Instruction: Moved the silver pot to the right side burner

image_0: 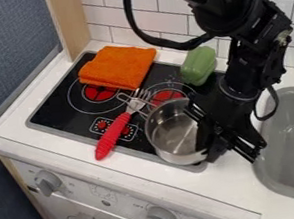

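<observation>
The gripper [224, 140] hangs at the right edge of the silver pot [174, 134], covering part of its right wall and rim. The pot stands upright at the front right of the black stovetop [52, 109], over its front edge area and in front of the right burner [167, 96], whose red centre shows behind the rim. The inside of the pot is visible and looks bare. The side of the pot under the gripper is hidden, and whether the gripper touches it is unclear.
A utensil with a red handle [113, 136] lies left of the pot, its metal head near the rim. An orange cloth [117, 67] covers the back left of the stove. A green object [199, 66] sits behind the right burner. The grey sink [291, 139] is at right.
</observation>
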Robot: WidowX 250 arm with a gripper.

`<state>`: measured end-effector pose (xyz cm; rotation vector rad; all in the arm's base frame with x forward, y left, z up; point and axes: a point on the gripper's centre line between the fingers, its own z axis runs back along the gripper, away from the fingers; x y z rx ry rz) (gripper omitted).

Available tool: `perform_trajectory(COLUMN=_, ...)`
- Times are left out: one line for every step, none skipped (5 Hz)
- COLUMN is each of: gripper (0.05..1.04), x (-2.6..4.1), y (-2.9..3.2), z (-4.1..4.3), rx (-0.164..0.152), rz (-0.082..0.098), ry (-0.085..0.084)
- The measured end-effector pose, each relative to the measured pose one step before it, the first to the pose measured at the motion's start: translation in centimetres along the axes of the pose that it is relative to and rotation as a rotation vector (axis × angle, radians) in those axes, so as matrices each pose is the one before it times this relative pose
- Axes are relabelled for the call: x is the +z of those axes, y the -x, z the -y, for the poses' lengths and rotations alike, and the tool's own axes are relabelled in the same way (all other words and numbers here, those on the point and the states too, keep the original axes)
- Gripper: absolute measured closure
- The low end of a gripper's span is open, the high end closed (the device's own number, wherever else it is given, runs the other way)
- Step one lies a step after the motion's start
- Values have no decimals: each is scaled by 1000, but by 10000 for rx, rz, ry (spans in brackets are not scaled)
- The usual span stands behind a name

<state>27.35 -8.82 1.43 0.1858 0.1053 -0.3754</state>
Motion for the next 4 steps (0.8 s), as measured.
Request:
perform_trajectory(gripper=516, x=1023, y=-198, z=568, rx=-247, rz=640, ry=466)
perform_trajectory(gripper=214, x=2046, y=631, z=556, rx=57, rz=963, ry=520)
perform_trajectory(gripper=67, x=2101, y=968, z=-1283, rx=992, rz=776, ry=158)
perform_trajectory(gripper=73, x=-956, y=291, z=-621, rx=506, rz=-613, ry=-348)
